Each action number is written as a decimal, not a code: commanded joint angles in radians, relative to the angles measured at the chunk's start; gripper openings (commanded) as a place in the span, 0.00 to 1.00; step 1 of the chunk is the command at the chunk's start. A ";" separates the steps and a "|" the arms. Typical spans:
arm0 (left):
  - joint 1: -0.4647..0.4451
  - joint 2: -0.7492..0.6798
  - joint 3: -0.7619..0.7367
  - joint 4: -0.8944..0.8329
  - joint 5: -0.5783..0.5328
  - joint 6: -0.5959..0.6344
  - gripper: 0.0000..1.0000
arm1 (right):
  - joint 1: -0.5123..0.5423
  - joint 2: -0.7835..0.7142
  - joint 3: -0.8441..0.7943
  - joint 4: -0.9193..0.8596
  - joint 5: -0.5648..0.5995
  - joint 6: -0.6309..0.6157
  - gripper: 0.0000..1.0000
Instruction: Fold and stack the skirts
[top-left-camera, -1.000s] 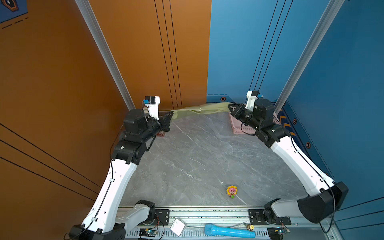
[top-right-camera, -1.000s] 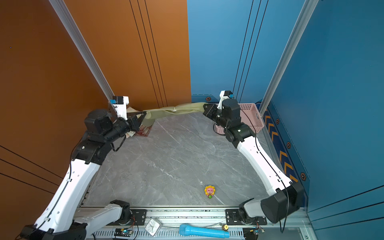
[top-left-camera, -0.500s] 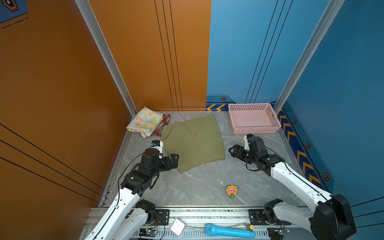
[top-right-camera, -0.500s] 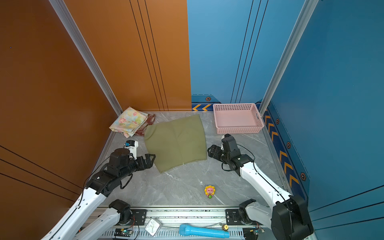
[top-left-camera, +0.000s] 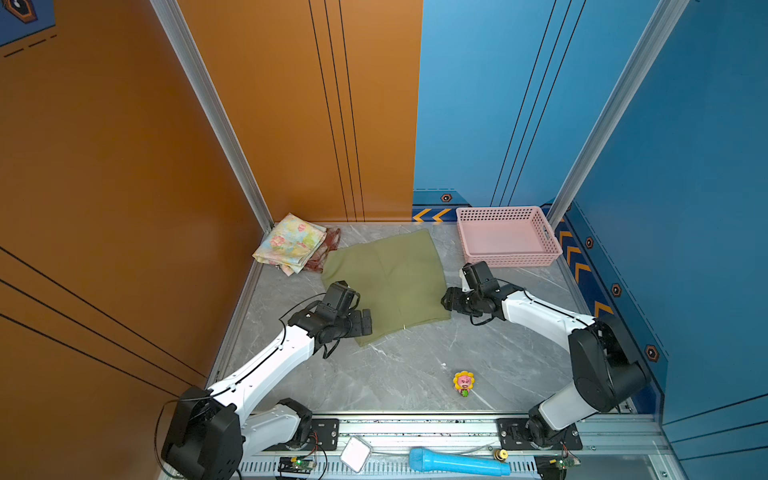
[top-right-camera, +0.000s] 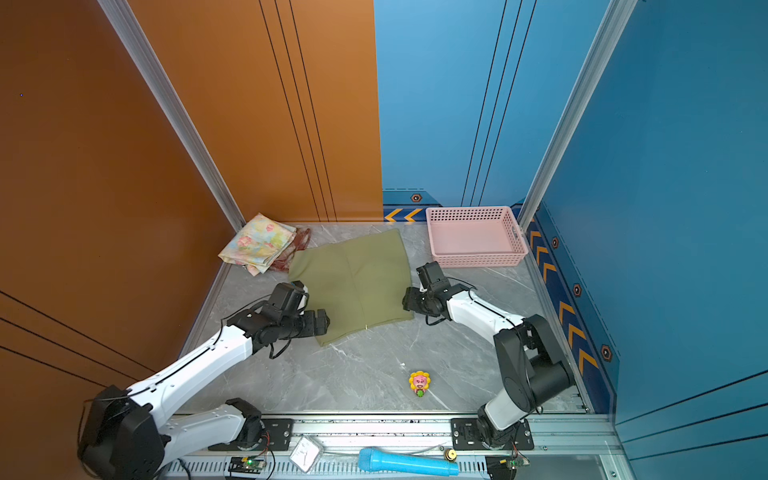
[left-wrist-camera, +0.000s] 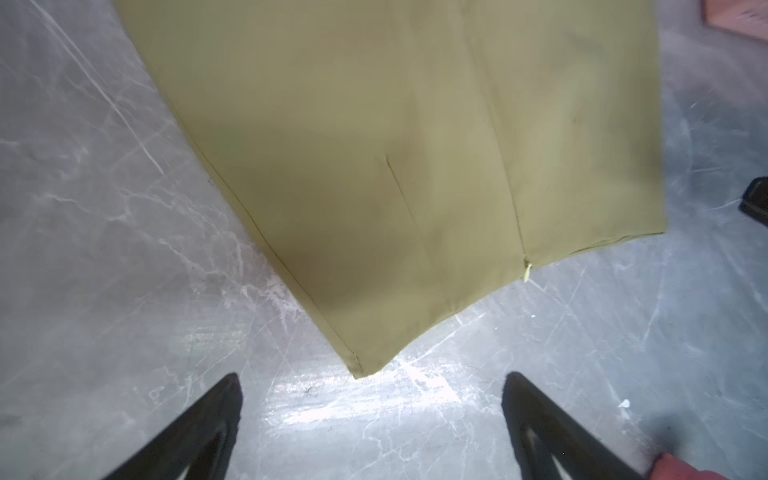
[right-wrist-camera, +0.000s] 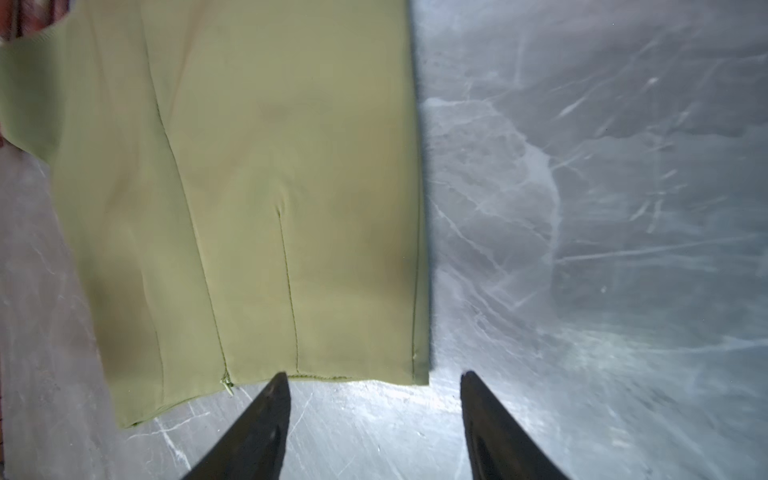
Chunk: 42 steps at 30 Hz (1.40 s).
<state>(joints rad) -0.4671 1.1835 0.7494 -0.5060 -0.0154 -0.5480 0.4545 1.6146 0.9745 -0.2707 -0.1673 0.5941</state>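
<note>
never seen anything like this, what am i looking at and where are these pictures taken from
Two white robot arms stand at a grey table. Two pictures look down from overhead, almost the same view; two come from cameras on the arms' wrists. Each arm ends in a pincer: the left pincer and right pincer are both open and hold nothing. An olive skirt lies flat between them. A folded floral skirt lies on a plaid skirt in the far corner. A pink basket and small flower toy sit nearby.

The olive green skirt (top-left-camera: 386, 282) is lying plain, the floral skirt (top-left-camera: 289, 245) is showing pastel yellow, blue and pink, the basket (top-left-camera: 519, 259) pink, the tabletop (top-left-camera: 407, 365) grey with pale veins.
</note>
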 joint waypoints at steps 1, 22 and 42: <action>-0.010 0.033 0.032 0.003 -0.011 -0.010 0.98 | 0.019 0.064 0.070 -0.034 0.065 -0.058 0.61; 0.002 0.087 0.081 0.061 -0.030 -0.034 0.98 | 0.080 0.133 0.018 -0.084 0.156 -0.094 0.00; -0.052 0.165 0.045 0.112 -0.014 -0.047 0.98 | 0.060 -0.075 -0.092 -0.137 0.225 -0.075 0.35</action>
<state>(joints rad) -0.5049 1.3418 0.8047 -0.4068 -0.0227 -0.5854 0.5228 1.5135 0.8406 -0.3763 0.0315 0.5194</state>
